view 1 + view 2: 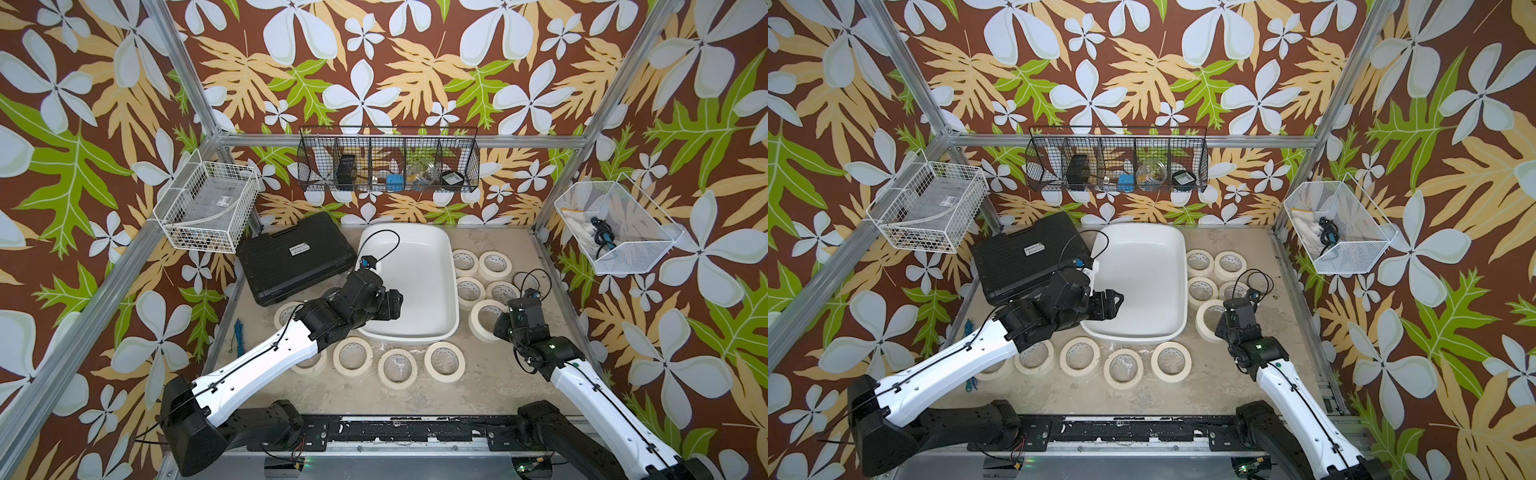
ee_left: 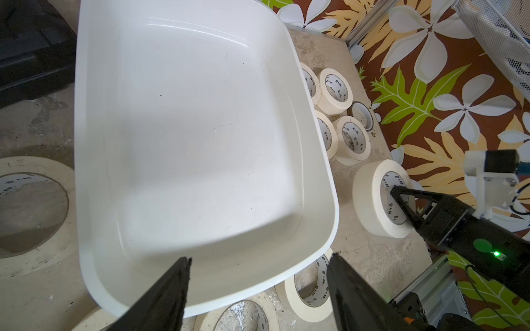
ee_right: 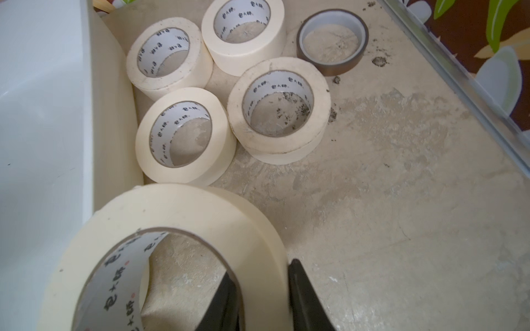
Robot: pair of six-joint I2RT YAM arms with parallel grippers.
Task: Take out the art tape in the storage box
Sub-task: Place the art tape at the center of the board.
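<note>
Handling: we judge the rolls [image 1: 397,368] light, stiff rings of matte paper; pinch the wall, one finger through the core.
Right claw [image 3: 261,275]: pinching the wall of a tilted roll [image 3: 172,206], just beside the box [image 1: 419,266].
Left claw [image 2: 258,286]: spread, empty, over the box.
Count: we see twelve rolls, all outside on the surface [image 1: 498,374]; more may hide under the left arm [image 1: 257,361]; one box, empty.

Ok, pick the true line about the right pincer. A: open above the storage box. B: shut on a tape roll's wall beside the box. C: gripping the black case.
B: the right pincer clamps the wall of a tape roll, one finger inside the ring, one outside, beside the storage box.
</note>
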